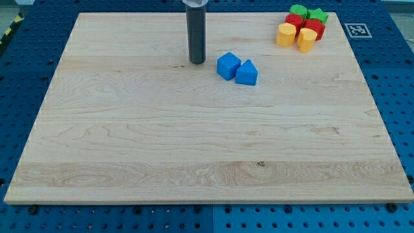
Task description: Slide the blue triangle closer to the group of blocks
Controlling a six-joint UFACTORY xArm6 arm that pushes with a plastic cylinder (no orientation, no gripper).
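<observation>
The blue triangle (246, 73) lies on the wooden board (194, 142), top centre, touching a blue cube (228, 66) on its left. My tip (197, 62) rests on the board just left of the blue cube, a short gap away. The group of blocks sits at the view's top right: a green round block (298, 10), a green star (317, 15), a red block (294, 21), another red block (314, 28), a yellow block (285, 35) and a yellow cylinder (306, 39).
A blue pegboard table (394, 97) surrounds the board. A black-and-white marker tag (357, 29) lies right of the board's top right corner.
</observation>
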